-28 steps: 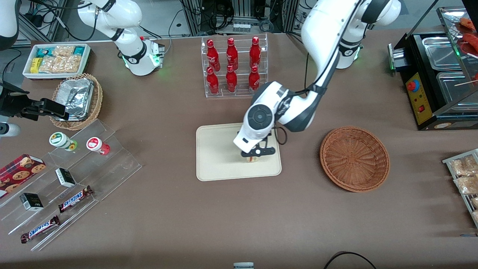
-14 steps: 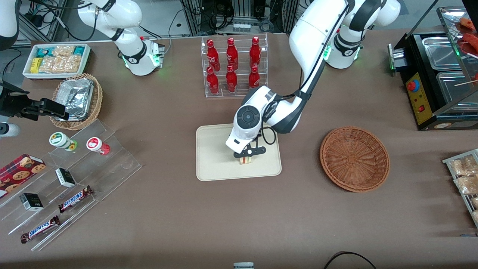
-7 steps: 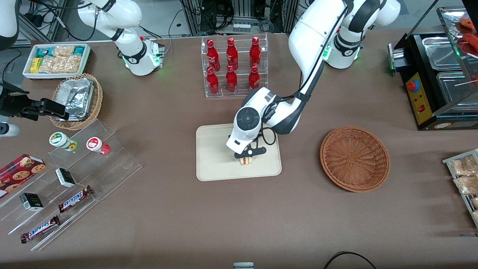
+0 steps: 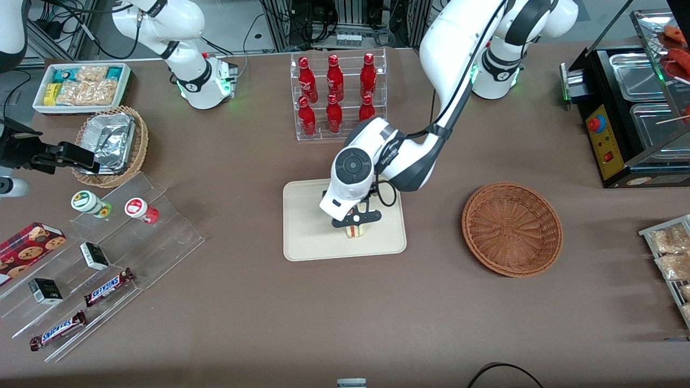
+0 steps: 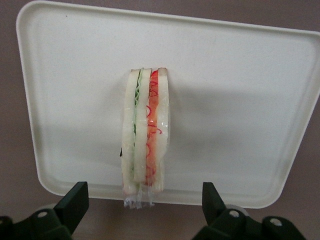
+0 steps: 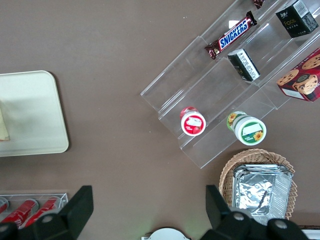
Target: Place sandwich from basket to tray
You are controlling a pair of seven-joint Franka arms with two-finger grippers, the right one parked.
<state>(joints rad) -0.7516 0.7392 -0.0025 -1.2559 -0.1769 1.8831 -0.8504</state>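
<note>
The sandwich stands on its edge on the cream tray, near the tray's middle. In the left wrist view the sandwich shows pale bread with green and red filling on the tray. My gripper hangs just above it, open. The black fingers stand wide apart on either side of the wedge's end, clear of it, and the gripper holds nothing. The reddish-brown basket sits empty toward the working arm's end.
A clear rack of red bottles stands farther from the front camera than the tray. Toward the parked arm's end are a tiered acrylic stand with snacks, a tan basket with foil and a white snack bin.
The gripper carried the sandwich a little toward the parked arm's end over the tray. It has since lifted slightly, and more of the sandwich now shows below it.
</note>
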